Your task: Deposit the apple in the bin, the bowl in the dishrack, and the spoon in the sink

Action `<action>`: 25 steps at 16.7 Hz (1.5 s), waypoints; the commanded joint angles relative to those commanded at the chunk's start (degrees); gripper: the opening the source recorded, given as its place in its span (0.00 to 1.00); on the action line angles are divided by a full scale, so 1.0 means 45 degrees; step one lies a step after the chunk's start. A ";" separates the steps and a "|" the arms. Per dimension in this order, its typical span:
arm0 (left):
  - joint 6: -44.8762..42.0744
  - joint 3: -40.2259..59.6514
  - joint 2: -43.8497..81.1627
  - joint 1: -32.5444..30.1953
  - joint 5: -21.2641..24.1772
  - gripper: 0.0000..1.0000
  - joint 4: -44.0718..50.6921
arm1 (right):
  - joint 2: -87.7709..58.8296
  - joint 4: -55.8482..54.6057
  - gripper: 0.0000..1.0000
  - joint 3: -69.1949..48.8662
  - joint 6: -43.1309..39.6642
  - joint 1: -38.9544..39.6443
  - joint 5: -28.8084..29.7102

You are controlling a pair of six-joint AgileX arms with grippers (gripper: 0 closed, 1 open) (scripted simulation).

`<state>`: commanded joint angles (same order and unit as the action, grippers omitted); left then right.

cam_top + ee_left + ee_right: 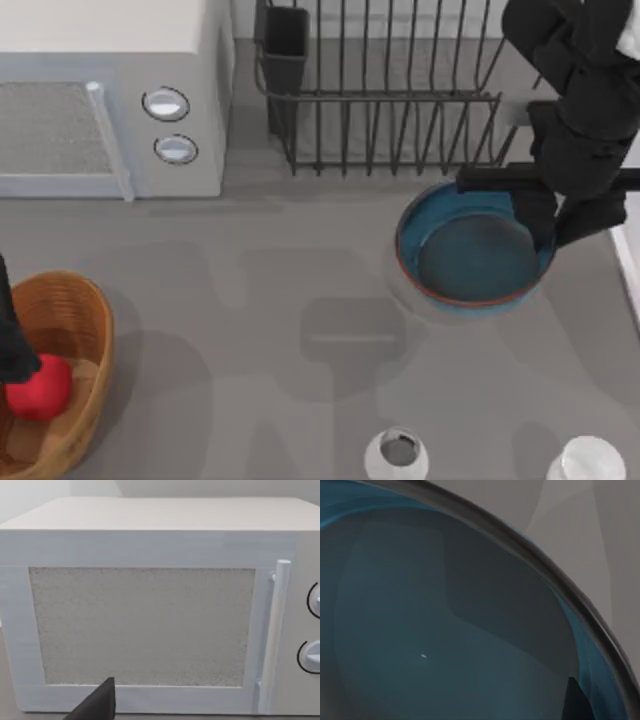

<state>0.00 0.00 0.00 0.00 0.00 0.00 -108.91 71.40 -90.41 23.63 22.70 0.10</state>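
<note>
One edge-only grip by right end effector (pixel 562 218) on bowl (pixel 470 255), left arm (pixel 10 340) idle at bin (pixel 85 320): easy to slip before dishrack (pixel 380 100).

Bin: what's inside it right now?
The apple lies in the bin, on its lighter bottom toward the left side. The left arm's dark body overlaps the bin's left edge, so whatever sits under it is covered.

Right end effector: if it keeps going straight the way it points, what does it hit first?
Most likely the bowl: the right end effector sits at its rim by the dishrack, its wrist view looking into the teal inside. Depth unclear.
</note>
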 joint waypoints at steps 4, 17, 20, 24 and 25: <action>0.0000 0.0000 0.0000 0.0000 0.0000 1.00 0.0000 | 0.0120 -0.0455 0.00 0.0024 -0.0141 0.0321 0.0419; 0.0000 0.0000 0.0000 0.0000 0.0000 1.00 0.0000 | 0.4088 -1.2319 0.00 0.1321 -0.3695 0.6280 1.0437; 0.0000 0.0000 0.0000 0.0000 0.0000 1.00 0.0000 | 0.5171 -1.4521 0.00 0.1632 -0.4449 0.7500 1.2480; 0.0000 0.0000 0.0000 0.0000 0.0000 1.00 0.0000 | 0.5851 -1.5568 0.00 0.1788 -0.4851 0.8170 1.3492; 0.0000 0.0000 0.0000 0.0000 0.0000 1.00 0.0000 | 0.5851 -1.5568 0.00 0.1788 -0.4851 0.8170 1.3492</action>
<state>0.00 0.00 0.00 0.00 0.00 0.00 -82.58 1.35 -82.36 1.80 59.46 60.81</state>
